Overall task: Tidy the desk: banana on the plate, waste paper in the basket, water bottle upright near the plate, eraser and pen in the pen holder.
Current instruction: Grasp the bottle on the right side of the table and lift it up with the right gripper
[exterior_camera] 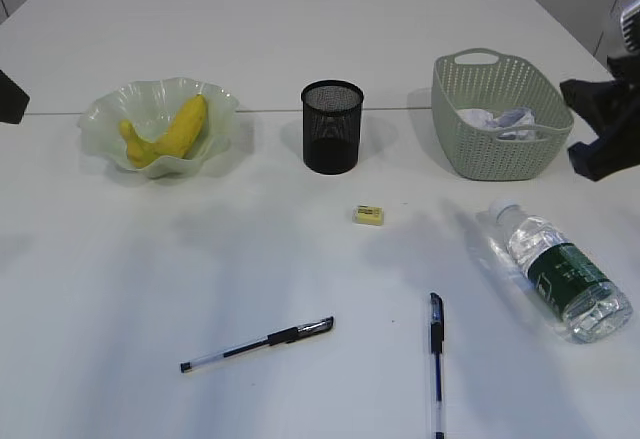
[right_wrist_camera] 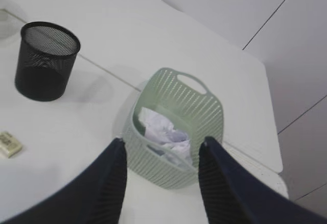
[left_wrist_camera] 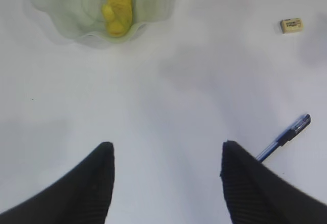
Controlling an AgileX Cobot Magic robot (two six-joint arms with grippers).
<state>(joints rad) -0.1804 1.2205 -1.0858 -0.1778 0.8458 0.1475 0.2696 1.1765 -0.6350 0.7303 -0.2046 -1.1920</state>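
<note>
The banana (exterior_camera: 180, 129) lies in the pale green wavy plate (exterior_camera: 105, 119) at the left; both show in the left wrist view, banana (left_wrist_camera: 118, 4) and plate (left_wrist_camera: 61, 20). The waste paper (exterior_camera: 500, 121) lies in the sage-green basket (exterior_camera: 500, 159), also in the right wrist view (right_wrist_camera: 162, 130). The water bottle (exterior_camera: 560, 271) lies on its side at the right. The yellow eraser (exterior_camera: 368, 215) sits in front of the black mesh pen holder (exterior_camera: 331, 126). Two pens (exterior_camera: 258, 343) (exterior_camera: 436, 359) lie on the desk (exterior_camera: 130, 279). My left gripper (left_wrist_camera: 166, 155) is open and empty above bare desk. My right gripper (right_wrist_camera: 162, 150) is open and empty beside the basket (right_wrist_camera: 176, 168).
In the exterior view the right arm (exterior_camera: 605, 124) hangs at the right edge beside the basket. The left arm shows only as a dark tip (exterior_camera: 10, 97) at the left edge. A seam crosses the desk behind the holder.
</note>
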